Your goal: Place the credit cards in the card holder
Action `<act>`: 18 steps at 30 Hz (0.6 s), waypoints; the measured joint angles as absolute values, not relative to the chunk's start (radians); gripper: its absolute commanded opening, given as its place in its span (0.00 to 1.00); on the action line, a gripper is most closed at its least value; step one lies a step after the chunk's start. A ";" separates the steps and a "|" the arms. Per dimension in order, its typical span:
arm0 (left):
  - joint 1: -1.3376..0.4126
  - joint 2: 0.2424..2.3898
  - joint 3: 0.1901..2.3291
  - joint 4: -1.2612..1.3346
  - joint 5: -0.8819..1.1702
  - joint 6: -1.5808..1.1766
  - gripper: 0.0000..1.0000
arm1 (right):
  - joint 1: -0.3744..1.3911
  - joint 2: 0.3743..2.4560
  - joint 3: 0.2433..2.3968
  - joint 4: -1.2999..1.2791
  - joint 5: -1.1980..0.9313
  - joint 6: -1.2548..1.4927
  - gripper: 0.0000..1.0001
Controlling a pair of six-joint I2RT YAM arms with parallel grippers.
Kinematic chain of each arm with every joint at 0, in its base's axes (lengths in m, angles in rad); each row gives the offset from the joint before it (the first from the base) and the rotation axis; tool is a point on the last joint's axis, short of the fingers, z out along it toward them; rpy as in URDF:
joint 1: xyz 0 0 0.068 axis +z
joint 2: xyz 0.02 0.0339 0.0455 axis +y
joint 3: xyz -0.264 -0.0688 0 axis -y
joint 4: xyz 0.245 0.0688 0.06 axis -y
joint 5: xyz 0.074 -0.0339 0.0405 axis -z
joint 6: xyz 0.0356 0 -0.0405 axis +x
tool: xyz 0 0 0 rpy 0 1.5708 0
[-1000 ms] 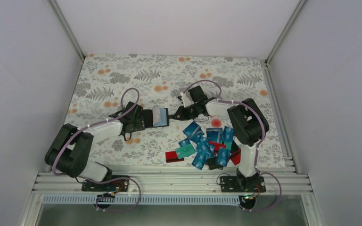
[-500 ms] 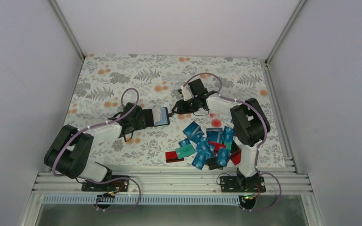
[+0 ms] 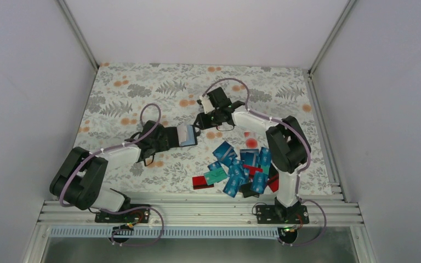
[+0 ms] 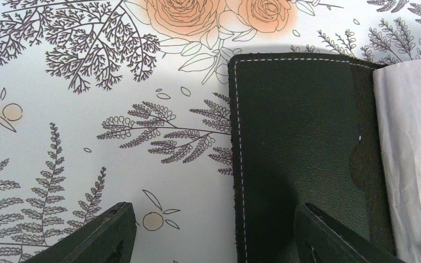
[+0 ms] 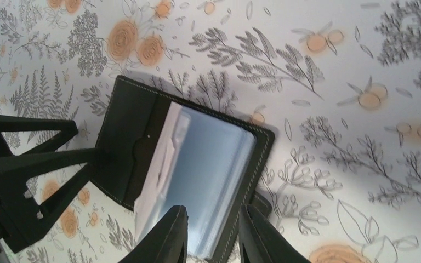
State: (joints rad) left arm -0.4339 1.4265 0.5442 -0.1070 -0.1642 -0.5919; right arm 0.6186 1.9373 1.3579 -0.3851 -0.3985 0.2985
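The card holder lies open on the flowered table, with a black flap and grey-blue inner slots. My left gripper is open and low over it. It straddles the flap's stitched left edge, one finger over the flap and one over the cloth. My right gripper hovers just beyond the holder's far right edge. Its jaws stand a narrow gap apart with nothing between them. The credit cards lie in a loose pile near the right arm's base.
A red card and a teal card sit at the pile's left edge. A red spot marks the cloth beside the right arm. White walls and metal rails bound the table.
My right gripper has drawn back from the holder toward the far side, and its jaws have parted from shut. The left gripper and the holder have barely shifted.
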 measured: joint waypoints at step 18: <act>-0.434 1.411 0.532 -0.107 -0.149 -0.591 0.71 | 0.702 2.080 1.442 -0.413 -0.367 0.289 0.20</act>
State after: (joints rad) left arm -0.4339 1.4105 0.5323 -0.1066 -0.1493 -0.5915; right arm 0.7025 2.0804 1.4422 -0.4129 -0.3672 0.2886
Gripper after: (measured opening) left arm 0.715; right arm 0.200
